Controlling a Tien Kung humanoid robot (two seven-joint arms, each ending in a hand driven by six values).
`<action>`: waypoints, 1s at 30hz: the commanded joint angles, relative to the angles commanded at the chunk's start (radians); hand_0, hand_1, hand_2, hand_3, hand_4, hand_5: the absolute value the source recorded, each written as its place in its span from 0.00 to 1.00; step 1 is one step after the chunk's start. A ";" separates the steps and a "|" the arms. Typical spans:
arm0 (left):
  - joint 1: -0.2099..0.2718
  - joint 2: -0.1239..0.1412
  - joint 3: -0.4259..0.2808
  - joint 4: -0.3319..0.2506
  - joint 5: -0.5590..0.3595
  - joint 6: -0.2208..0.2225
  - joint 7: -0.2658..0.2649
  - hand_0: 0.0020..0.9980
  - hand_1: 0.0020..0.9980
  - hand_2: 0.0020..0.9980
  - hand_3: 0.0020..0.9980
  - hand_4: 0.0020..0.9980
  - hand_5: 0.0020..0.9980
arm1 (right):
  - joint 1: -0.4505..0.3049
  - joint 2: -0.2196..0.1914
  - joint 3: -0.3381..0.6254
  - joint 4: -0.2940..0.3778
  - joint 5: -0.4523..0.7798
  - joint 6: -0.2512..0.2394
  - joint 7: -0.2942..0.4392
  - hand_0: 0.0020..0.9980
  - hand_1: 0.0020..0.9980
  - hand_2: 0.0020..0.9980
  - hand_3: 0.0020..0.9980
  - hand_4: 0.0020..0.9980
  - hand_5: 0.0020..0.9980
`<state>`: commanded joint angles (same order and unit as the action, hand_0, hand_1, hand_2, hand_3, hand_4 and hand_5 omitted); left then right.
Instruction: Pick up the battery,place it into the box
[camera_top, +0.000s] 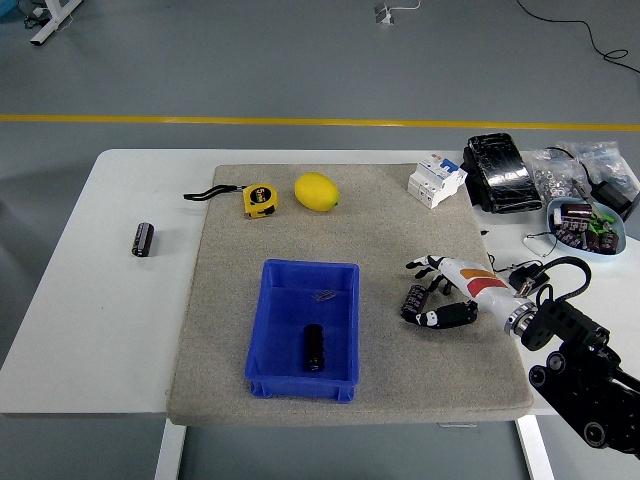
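Right hand (448, 293) lying on the mat (380, 215) at the blue box's (283, 373) 3 o'clock, fingers (428, 265) curling around, apparently clamping, a black battery (414, 300); another battery (314, 347) sitting inside the box.

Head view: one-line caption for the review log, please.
Right hand closes its fingers around a battery on the mat, right of the blue box already holding a battery.
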<state>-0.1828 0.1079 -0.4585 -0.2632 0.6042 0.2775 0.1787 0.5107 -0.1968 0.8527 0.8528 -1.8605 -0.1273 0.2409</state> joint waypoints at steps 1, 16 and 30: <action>0.000 0.000 0.000 0.000 0.000 0.000 0.000 0.74 0.70 0.74 0.63 0.66 0.66 | 0.000 0.000 -0.001 -0.003 0.003 0.000 0.001 0.32 0.43 0.59 0.80 0.89 0.27; 0.005 -0.002 -0.011 0.000 0.013 -0.002 0.005 0.74 0.69 0.74 0.63 0.66 0.66 | -0.004 -0.004 0.000 0.007 -0.001 -0.007 0.004 0.26 0.34 0.46 0.79 0.84 0.25; 0.012 0.000 -0.017 0.000 0.020 -0.003 0.007 0.74 0.69 0.73 0.63 0.66 0.66 | -0.005 -0.012 0.040 0.112 -0.025 0.004 -0.016 0.27 0.34 0.46 0.79 0.81 0.23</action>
<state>-0.1707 0.1081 -0.4753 -0.2628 0.6244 0.2745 0.1859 0.5061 -0.2087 0.8932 0.9649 -1.8860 -0.1229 0.2246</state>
